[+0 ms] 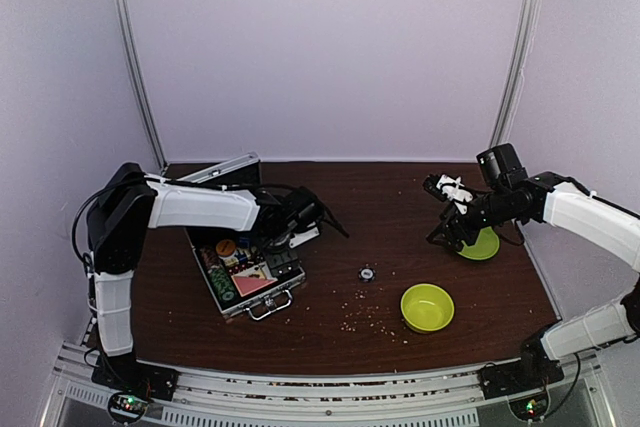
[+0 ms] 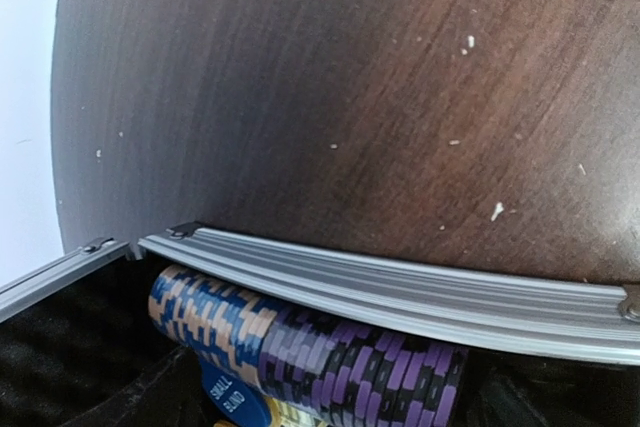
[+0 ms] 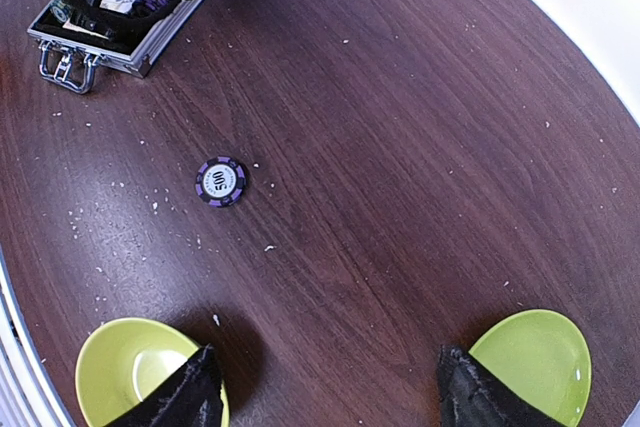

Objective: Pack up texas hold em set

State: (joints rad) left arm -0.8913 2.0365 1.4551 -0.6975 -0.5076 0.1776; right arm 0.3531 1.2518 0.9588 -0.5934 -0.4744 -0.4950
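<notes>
A: Where's the set?

B: Case (image 1: pixel 245 272) sits open on the left of the table (image 1: pixel 330 187), lid (image 1: pixel 225 169) up on the far side. Its long axis runs diagonally, far-left to near-right, with the metal handle on the near edge. One loose chip (image 3: pixel 221 182) lies flat mid-table, well apart from the case.

A: Claws?

B: Left claw (image 1: pixel 312 221) hovers over the far-right corner of the case. Its wrist view shows both fingertips and nothing held, so I read it as spread wide and empty. Right claw (image 3: pixel 327 372) hangs above the lime plate (image 3: pixel 535 362), fingers (image 3: pixel 190 392) wide apart, nothing between them.

A: Which arm takes the chip?

B: Judgement call. It lies between them: near and right of the left claw, near and left of the right one. Left looks slightly closer from above, but the right wrist camera has it dead ahead. It's a round disc, so no long axis and any approach angle works.

A: Materials?

B: Case rim is ribbed aluminium, black foam inside. Blue-and-tan chips (image 2: pixel 205 312) and purple-and-black chips (image 2: pixel 370 367) stand on edge in a row, a blue button (image 2: pixel 230 397) below them. The loose chip is purple and black with a white centre. Table is dark wood grain, with pale specks (image 1: pixel 375 322) near the lime bowl (image 1: pixel 427 307).
</notes>
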